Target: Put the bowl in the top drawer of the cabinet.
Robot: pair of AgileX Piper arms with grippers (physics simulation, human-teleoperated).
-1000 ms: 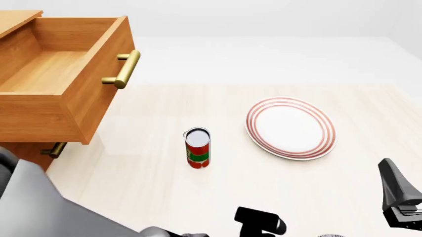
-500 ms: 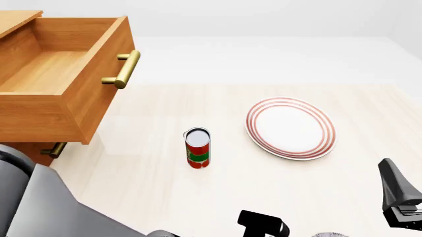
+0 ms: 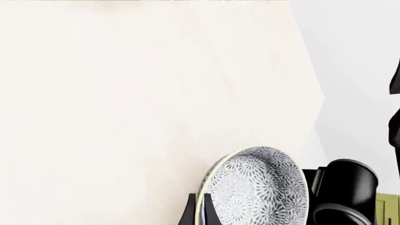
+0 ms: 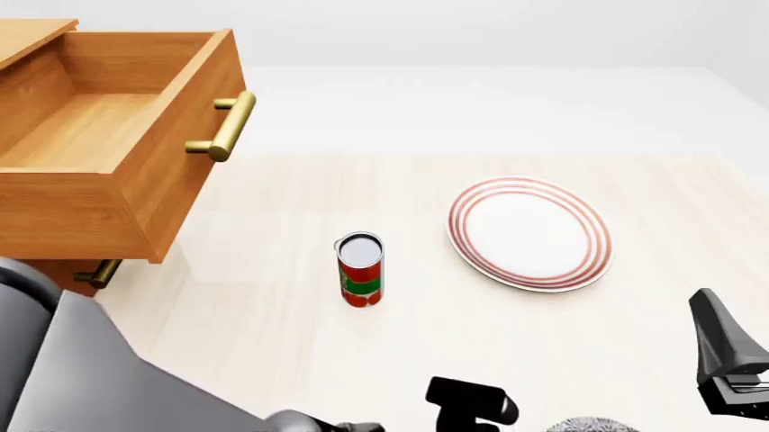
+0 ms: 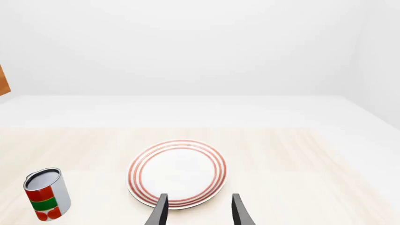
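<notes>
The bowl [image 3: 256, 187] sits low and right of centre in the left wrist view, tipped up on edge so its patterned inside faces the camera, with the left gripper [image 3: 201, 213] clamped on its rim: one dark finger shows outside the wall and one inside, pinching it. In the front view only a sliver of patterned rim [image 4: 592, 425] peeks in at the bottom edge, right of centre, beside the black gripper parts, so the bowl lies at the near edge of the table [image 4: 276, 297], well apart from its goal.

The top drawer [image 4: 85, 135] stands pulled open in the upper left of the front view, its brass handle [image 4: 229, 126] facing right and its floor bare, jutting from the cabinet [image 4: 31, 36]. From the bowl, then, the drawer lies up and far to the left, on the left arm's own side, so I judge the carry to be a lift and a long sweep leftward over the drawer's front wall.

The right gripper [image 5: 198, 211] hangs with its fingers parted and nothing between them, pointed at the red-ringed plate [image 5: 178, 172]. A red and green can [image 4: 360, 270] stands mid-table, beside the likely path. Only the left wrist view shows the grip; only the front view clearly shows the drawer.
</notes>
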